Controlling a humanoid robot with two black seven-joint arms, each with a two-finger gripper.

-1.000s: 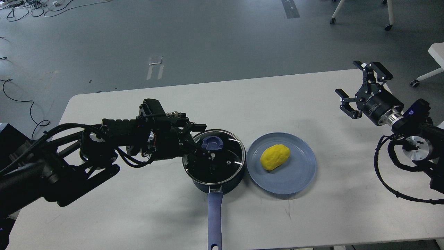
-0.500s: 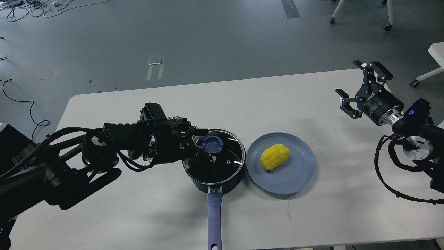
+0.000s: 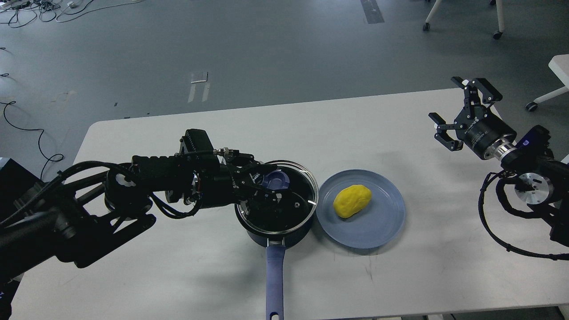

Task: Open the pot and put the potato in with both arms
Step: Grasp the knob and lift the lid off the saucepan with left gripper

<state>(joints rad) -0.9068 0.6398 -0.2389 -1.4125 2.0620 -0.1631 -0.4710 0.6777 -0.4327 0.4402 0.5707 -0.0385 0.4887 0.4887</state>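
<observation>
The navy pot (image 3: pixel 284 238) stands at the table's front middle, its blue-purple handle (image 3: pixel 275 280) pointing toward me. The glass lid (image 3: pixel 298 195) with a blue knob (image 3: pixel 276 181) sits above the pot, tilted, its far edge raised off the rim. My left gripper (image 3: pixel 266 189) reaches in from the left and is shut on the lid's knob. The yellow potato (image 3: pixel 352 201) lies on the blue plate (image 3: pixel 382 222) just right of the pot. My right gripper (image 3: pixel 462 113) is open and empty, held above the table's far right.
The white table (image 3: pixel 178 275) ends close in front of the pot handle. Chair legs on casters (image 3: pixel 498 33) and another white table (image 3: pixel 561 66) stand on the grey floor at the back right.
My left gripper has closed on the lid knob and lifted it slightly up and to the right, so the lid now tilts off the pot's rim. The right arm has barely moved.
</observation>
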